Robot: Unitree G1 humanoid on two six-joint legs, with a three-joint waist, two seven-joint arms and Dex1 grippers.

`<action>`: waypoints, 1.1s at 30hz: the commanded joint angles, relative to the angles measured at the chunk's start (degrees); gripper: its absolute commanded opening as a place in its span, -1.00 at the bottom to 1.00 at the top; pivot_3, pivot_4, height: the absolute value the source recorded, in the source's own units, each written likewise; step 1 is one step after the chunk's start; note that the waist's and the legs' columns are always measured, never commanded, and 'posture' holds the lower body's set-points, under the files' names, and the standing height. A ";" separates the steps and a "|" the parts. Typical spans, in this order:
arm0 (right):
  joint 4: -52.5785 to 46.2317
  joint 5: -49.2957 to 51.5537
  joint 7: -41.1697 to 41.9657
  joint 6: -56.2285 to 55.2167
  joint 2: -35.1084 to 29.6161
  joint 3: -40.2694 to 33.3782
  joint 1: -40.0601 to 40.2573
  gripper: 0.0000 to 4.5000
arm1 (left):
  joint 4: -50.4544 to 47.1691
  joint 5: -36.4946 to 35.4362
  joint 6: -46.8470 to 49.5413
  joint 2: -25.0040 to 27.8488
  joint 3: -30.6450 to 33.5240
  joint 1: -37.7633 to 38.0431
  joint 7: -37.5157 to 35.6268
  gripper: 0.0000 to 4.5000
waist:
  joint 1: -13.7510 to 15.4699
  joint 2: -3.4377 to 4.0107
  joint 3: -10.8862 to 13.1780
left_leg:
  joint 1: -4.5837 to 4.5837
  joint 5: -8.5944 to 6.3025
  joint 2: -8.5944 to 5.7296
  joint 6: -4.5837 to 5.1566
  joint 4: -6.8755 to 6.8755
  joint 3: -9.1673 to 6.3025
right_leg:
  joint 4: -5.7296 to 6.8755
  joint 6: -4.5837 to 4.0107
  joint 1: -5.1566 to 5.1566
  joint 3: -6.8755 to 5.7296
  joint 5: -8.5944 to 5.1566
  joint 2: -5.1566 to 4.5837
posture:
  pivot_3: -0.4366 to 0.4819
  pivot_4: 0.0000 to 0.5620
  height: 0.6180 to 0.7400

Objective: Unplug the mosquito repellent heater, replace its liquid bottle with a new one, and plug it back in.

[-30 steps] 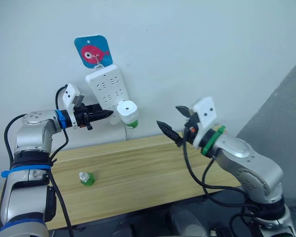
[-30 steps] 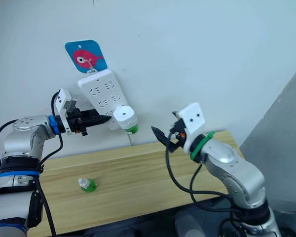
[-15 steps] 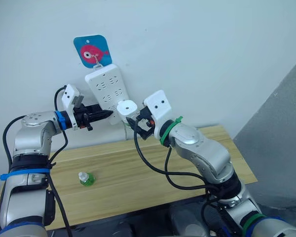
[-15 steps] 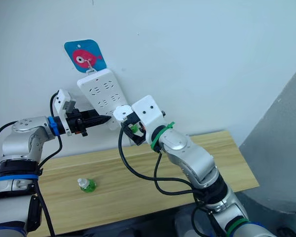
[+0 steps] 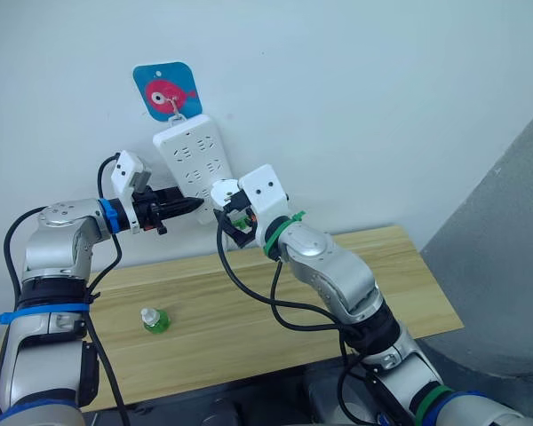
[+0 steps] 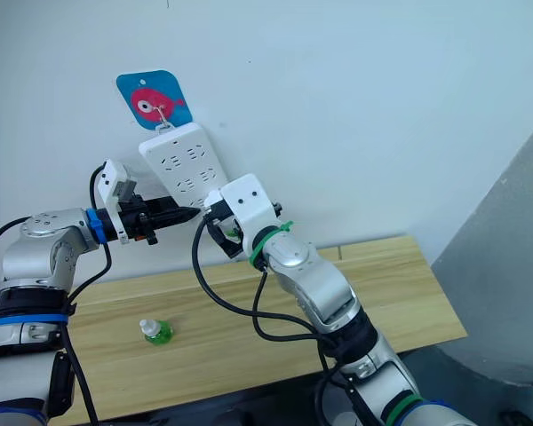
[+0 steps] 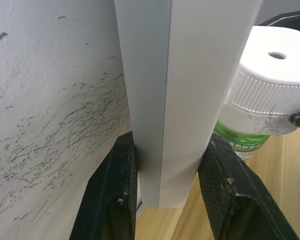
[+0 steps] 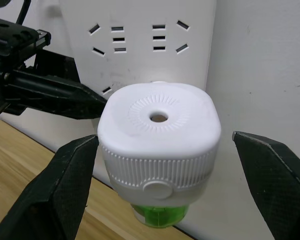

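A power strip (image 5: pixel 194 160) hangs on the wall below a sticker (image 5: pixel 166 90). The heater (image 8: pixel 159 140) is plugged in at the strip's lower end. The left tool (image 5: pixel 192 206) holds the strip's lower edge from the left. The right tool (image 8: pixel 160 185) brackets the heater, fingers apart. Below, a bottle (image 5: pixel 155 320) stands on the worktop (image 5: pixel 275 328).

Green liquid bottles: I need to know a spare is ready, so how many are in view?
2. One bottle is fitted under the mosquito repellent heater plugged into the power strip; the spare bottle stands on the wooden table. Others could be hidden.
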 commanded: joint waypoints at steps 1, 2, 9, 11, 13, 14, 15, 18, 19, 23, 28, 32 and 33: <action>0.72 -1.01 0.59 -2.87 1.59 -1.59 -2.11 1.00 | -2.38 -0.52 -0.17 0.85 0.36 -0.45 -0.05 -0.41 | 0.01 0.00 0.00 | 0.00 0.00 0.00 0.00 0.00 -0.01 | 0.00 0.00 0.00 -0.01 0.00 0.00 | -0.63 -0.60 1.00; 1.23 -1.09 0.83 -3.25 1.66 -1.54 -2.32 1.00 | -2.41 -0.53 -0.19 0.86 0.40 -0.43 -0.02 -0.41 | 0.01 0.00 0.00 | -0.01 0.00 0.00 0.00 0.00 -0.02 | 0.00 0.00 0.01 -0.01 0.00 0.00 | -0.63 -0.60 1.00; 5.27 -1.77 1.75 -5.53 2.99 -1.96 -3.96 1.00 | -2.83 -0.61 -0.16 0.80 0.46 -0.27 0.23 -0.41 | 0.02 0.00 0.00 | -0.01 0.00 -0.01 0.00 0.00 -0.03 | 0.01 -0.01 0.00 -0.03 0.00 -0.01 | -0.59 -0.62 1.00; 6.51 -1.96 2.14 -6.26 3.20 -1.99 -4.68 0.92 | -3.01 -0.61 -0.23 0.82 0.42 -0.17 0.26 -0.41 | 0.03 0.00 0.00 | -0.01 0.00 -0.01 0.00 0.00 -0.03 | 0.01 -0.01 0.00 -0.03 0.00 -0.01 | -0.58 -0.62 1.00; 7.14 -2.09 2.46 -6.75 3.34 -2.01 -5.00 0.73 | -3.29 -0.68 -0.21 0.83 0.44 -0.01 0.34 -0.41 | 0.04 0.00 0.00 | -0.01 0.00 -0.01 0.00 0.00 -0.03 | 0.01 -0.01 0.00 -0.03 0.00 -0.01 | -0.58 -0.62 1.00; 7.35 -2.10 2.66 -6.92 3.39 -2.02 -5.11 0.56 | -3.38 -0.70 -0.21 0.83 0.45 0.07 0.37 -0.41 | 0.05 0.01 0.00 | -0.01 0.01 -0.01 -0.01 0.00 -0.04 | 0.02 -0.01 0.00 -0.04 0.00 -0.01 | -0.58 -0.62 1.00; 7.45 -2.03 2.83 -7.10 3.49 -2.06 -5.14 0.39 | -3.49 -0.73 -0.20 0.85 0.47 0.16 0.38 -0.41 | 0.06 0.01 0.00 | -0.01 0.01 -0.01 0.00 0.00 -0.05 | 0.02 -0.01 0.00 -0.04 0.00 -0.01 | -0.58 -0.62 1.00; 7.54 -1.84 3.40 -7.34 3.67 -2.11 -5.26 0.31 | -3.60 -0.74 -0.23 0.91 0.49 0.31 0.40 -0.41 | 0.05 0.01 0.00 | -0.01 0.01 -0.01 0.00 0.00 -0.04 | 0.02 -0.01 0.00 -0.03 0.00 -0.01 | -0.58 -0.63 1.00; 7.52 -1.82 3.54 -7.40 3.70 -2.10 -5.24 0.31 | -3.60 -0.74 -0.26 0.90 0.51 0.35 0.45 -0.41 | 0.05 0.01 0.00 | -0.01 0.01 -0.01 -0.01 0.00 -0.04 | 0.02 -0.01 0.00 -0.04 0.00 -0.01 | -0.58 -0.63 1.00; 7.41 -1.72 4.26 -7.51 3.66 -1.91 -5.19 0.31 | -3.35 -0.49 -0.79 0.73 0.58 0.33 0.96 -0.41 | 0.05 0.01 0.00 | 0.00 0.01 -0.01 -0.01 0.00 -0.05 | 0.02 -0.01 0.00 -0.04 0.00 -0.01 | -0.58 -0.63 1.00; 5.03 -1.58 4.89 -6.45 2.84 -1.97 -4.28 0.31 | -2.24 0.64 -3.06 0.36 0.81 0.12 2.95 -0.41 | 0.07 0.01 0.01 | -0.01 0.01 -0.01 -0.01 0.00 -0.05 | 0.02 -0.01 0.00 -0.04 0.00 -0.01 | -0.59 -0.63 1.00; -0.99 -2.38 5.98 -3.89 -0.28 -0.60 -1.93 0.31 | -0.94 2.48 -5.89 0.72 0.14 0.59 4.04 -0.41 | 0.21 0.04 0.03 | -0.05 0.01 -0.02 -0.01 0.00 -0.06 | 0.00 -0.01 -0.01 -0.05 0.00 -0.03 | -0.62 -0.60 1.00; -2.51 -2.57 6.20 -3.19 -0.88 -0.23 -1.29 0.31 | -0.40 2.86 -6.66 0.68 0.12 0.54 4.64 -0.41 | 0.31 0.04 0.03 | -0.08 0.01 -0.03 -0.01 -0.01 -0.08 | -0.03 -0.01 -0.02 -0.07 0.00 -0.05 | -0.62 -0.60 1.00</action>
